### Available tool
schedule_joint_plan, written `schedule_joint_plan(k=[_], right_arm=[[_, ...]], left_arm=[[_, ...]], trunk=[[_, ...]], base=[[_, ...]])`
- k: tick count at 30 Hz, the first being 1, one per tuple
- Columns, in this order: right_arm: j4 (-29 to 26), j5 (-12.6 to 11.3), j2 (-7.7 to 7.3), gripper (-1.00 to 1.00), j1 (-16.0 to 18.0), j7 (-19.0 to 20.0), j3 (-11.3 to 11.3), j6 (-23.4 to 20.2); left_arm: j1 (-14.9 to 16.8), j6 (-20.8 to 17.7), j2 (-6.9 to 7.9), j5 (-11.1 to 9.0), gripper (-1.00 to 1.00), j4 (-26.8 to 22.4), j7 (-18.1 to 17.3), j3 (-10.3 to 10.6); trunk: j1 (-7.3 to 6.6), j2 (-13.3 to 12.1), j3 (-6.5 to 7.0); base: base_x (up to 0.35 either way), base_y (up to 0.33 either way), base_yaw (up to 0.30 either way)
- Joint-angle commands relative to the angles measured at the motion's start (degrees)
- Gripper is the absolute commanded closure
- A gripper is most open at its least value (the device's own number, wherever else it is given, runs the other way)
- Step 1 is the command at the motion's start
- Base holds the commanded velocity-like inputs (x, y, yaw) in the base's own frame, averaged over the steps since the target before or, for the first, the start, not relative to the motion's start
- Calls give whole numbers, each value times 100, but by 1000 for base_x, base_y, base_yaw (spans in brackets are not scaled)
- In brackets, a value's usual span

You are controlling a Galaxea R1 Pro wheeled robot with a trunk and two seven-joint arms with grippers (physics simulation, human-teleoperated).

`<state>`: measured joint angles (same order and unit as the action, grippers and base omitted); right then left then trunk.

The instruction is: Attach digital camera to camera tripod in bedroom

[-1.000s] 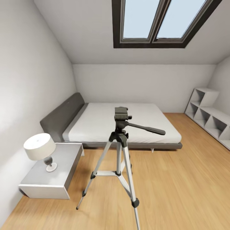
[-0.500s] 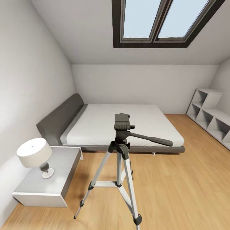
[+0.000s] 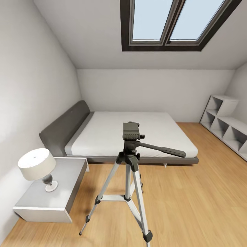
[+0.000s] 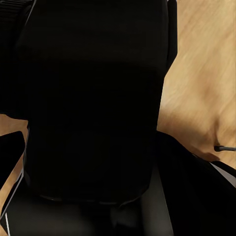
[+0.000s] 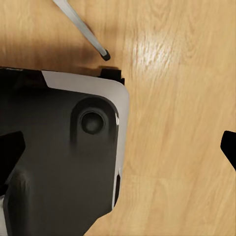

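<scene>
The bedroom's wood floor [image 3: 192, 192] is the largest open stretch, running from the tripod [image 3: 129, 164] rightward to the shelves [image 3: 226, 123] on the right wall and forward toward the viewer. Above it the sloped ceiling carries a dark-framed skylight [image 3: 171, 24]. The bed [image 3: 130, 133] lies behind the tripod, its grey headboard against the left wall and its foot edge well apart from the shelves, leaving a broad floor lane between them. Left of the tripod, a low grey nightstand [image 3: 65, 185] sits against the left wall just beside the bed's near corner, with a white-shaded lamp [image 3: 37, 166] standing on it. A narrow strip of floor separates the nightstand's right edge from the tripod's left leg.

The tripod stands upright on the floor in the middle foreground, legs spread, its black head bare on top and its pan handle pointing right.

In the right wrist view, one tripod foot [image 5: 104, 55] rests on the floor near the edge of the robot's black and silver base [image 5: 64, 147]. In the left wrist view a large black shape [image 4: 88, 98] blocks most of the floor; what it is cannot be told. Whether either gripper is spread or closed cannot be told.
</scene>
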<state>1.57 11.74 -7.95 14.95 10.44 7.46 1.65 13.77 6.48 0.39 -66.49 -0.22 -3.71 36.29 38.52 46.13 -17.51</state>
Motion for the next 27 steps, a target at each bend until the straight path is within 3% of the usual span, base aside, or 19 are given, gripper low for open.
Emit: schedule_joint_plan(k=[1, 10, 15, 18, 19, 21, 24, 27], right_arm=[[11, 54, -2, -100, 8, 18, 46, 26], [-91, 55, -4, -100, 8, 58, 72, 33], [-766, 32, -52, -100, -2, 183, 84, -294], [-1655, 2, -76, -100, -3, 310, 110, -984], [-2210, -30, -81, -100, -4, 392, 118, -1450], [-2828, -69, -69, -100, -6, 465, 123, -1951], [-4495, -136, -39, -100, -4, 577, 130, -3131], [-5728, -162, -20, -100, -3, 681, 132, -3935]], left_arm=[[3, 11, -1, -50, 100, 5, -25, 45], [4, 11, -3, -48, 100, 5, -25, 51], [3, 11, -4, -48, 100, 5, -25, 52], [3, 11, -4, -48, 100, 5, -25, 49], [3, 11, -4, -48, 100, 5, -25, 47], [3, 11, -4, -48, 100, 5, -25, 48], [3, 11, -4, -48, 100, 5, -25, 51], [3, 11, -4, -43, 100, 5, -25, 52]], trunk=[[1, 5, -7], [1, 5, -7], [1, 5, -7], [1, 5, -7], [1, 5, -7], [1, 5, -7], [1, 5, -7], [1, 5, -7]], base=[[0, 0, 0], [0, 0, 0], [0, 0, 0], [0, 0, 0], [0, 0, 0], [0, 0, 0], [0, 0, 0], [0, 0, 0]])
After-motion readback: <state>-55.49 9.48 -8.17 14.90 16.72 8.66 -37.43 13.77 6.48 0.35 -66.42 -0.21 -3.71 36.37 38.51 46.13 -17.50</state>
